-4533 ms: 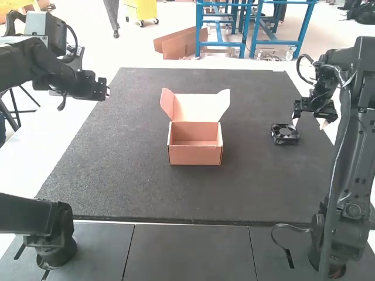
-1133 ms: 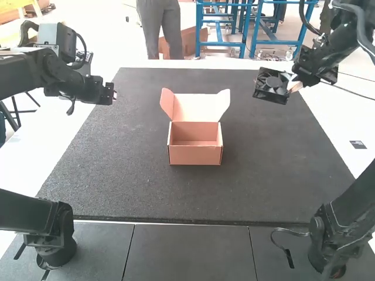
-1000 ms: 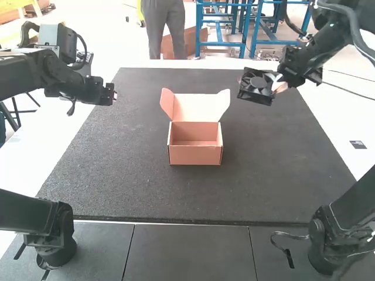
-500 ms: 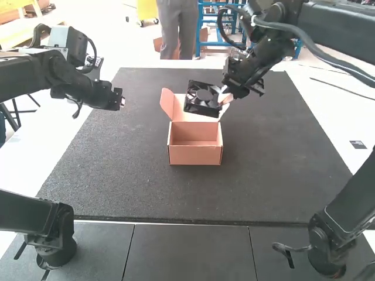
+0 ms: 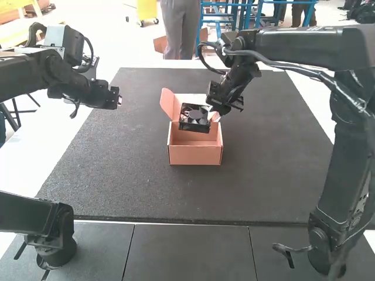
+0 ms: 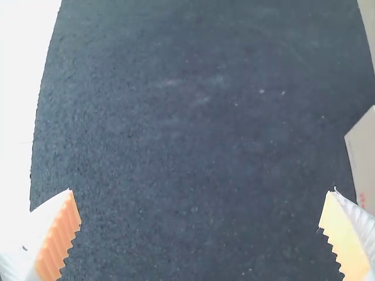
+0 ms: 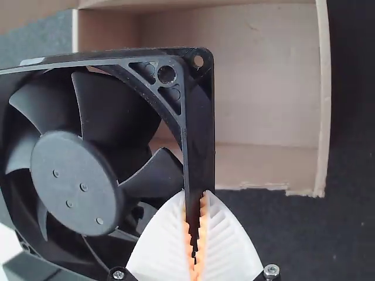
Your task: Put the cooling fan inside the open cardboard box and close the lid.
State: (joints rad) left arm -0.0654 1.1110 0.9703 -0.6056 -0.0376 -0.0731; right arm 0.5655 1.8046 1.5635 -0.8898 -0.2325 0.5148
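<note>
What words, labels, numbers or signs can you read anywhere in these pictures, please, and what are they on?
None can be read.
Cooling fan: the hub and frame facing the camera are bare black plastic, with no label showing.
Cardboard box: the walls and raised lid flap are plain, with no print visible.
Black mat: unmarked.

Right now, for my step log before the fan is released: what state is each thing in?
Fan: tilted, gripped by its frame edge, over the box's opening.
Box: open, upright on the mat.
Lid: up at the back, not closed.
Right gripper: shut on the fan.
Left gripper: open, empty, above the mat.
</note>
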